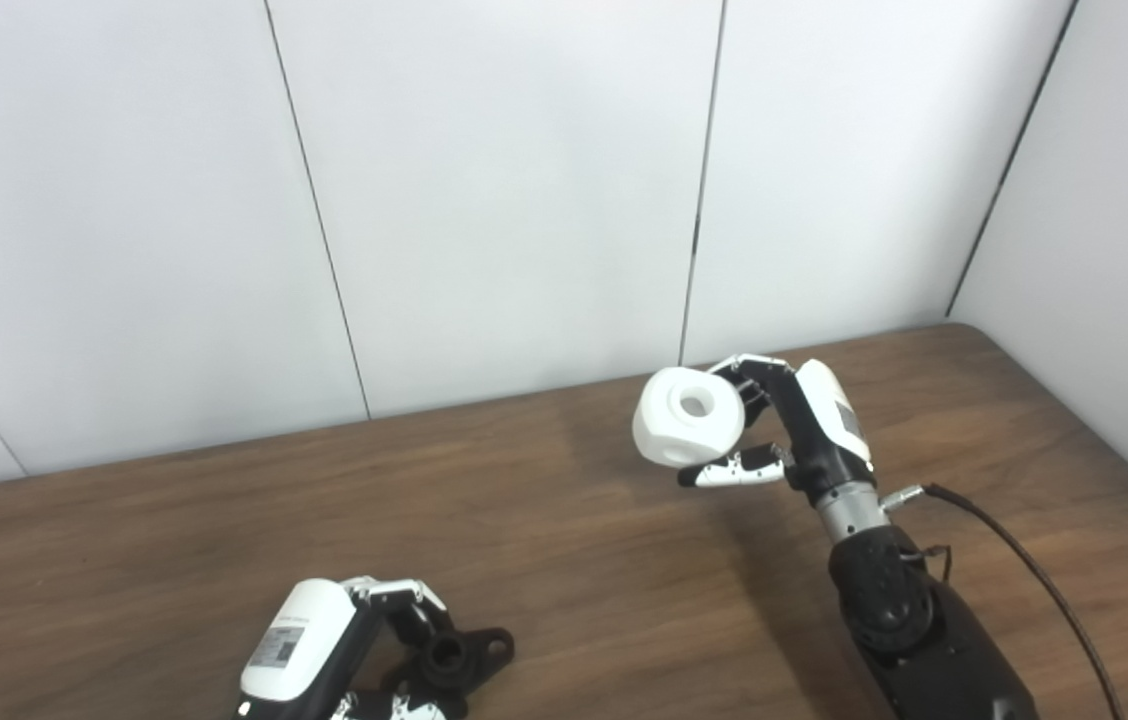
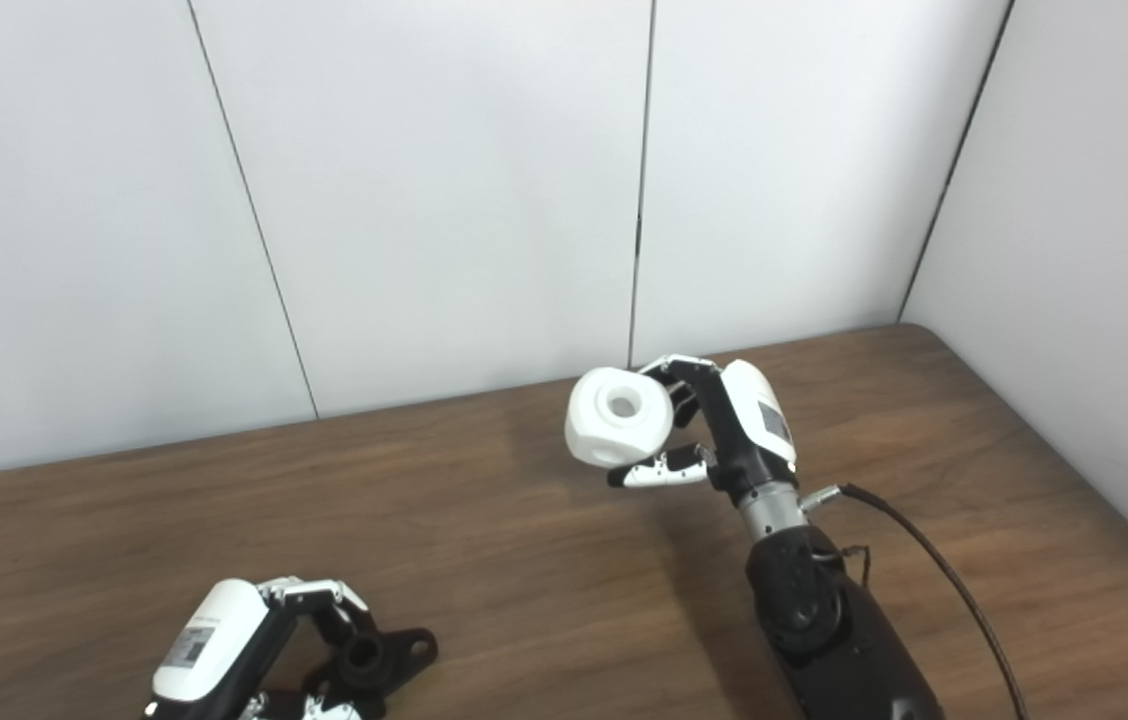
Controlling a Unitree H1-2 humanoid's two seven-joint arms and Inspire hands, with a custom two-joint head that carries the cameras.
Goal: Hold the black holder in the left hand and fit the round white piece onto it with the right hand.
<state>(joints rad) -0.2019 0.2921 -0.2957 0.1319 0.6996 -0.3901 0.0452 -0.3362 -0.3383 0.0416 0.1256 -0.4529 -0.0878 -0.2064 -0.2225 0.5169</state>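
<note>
The black holder [image 1: 454,658] is held up over the wooden table [image 1: 544,540] near the bottom edge, a round socket in its middle and a flat ear with a hole pointing right. My left hand [image 1: 324,650] is curled around its left side, fingers closed on it. The round white piece [image 1: 689,415], with a hole in its upper face, is lifted above the table at the right centre. My right hand [image 1: 784,430] is shut on it, fingers behind and thumb underneath. The same scene shows in the right eye view: holder [image 2: 374,660], white piece [image 2: 619,415].
A black cable [image 1: 1034,580] runs from the right wrist down to the bottom right. White wall panels stand close behind the table, and the table's right edge meets a side wall.
</note>
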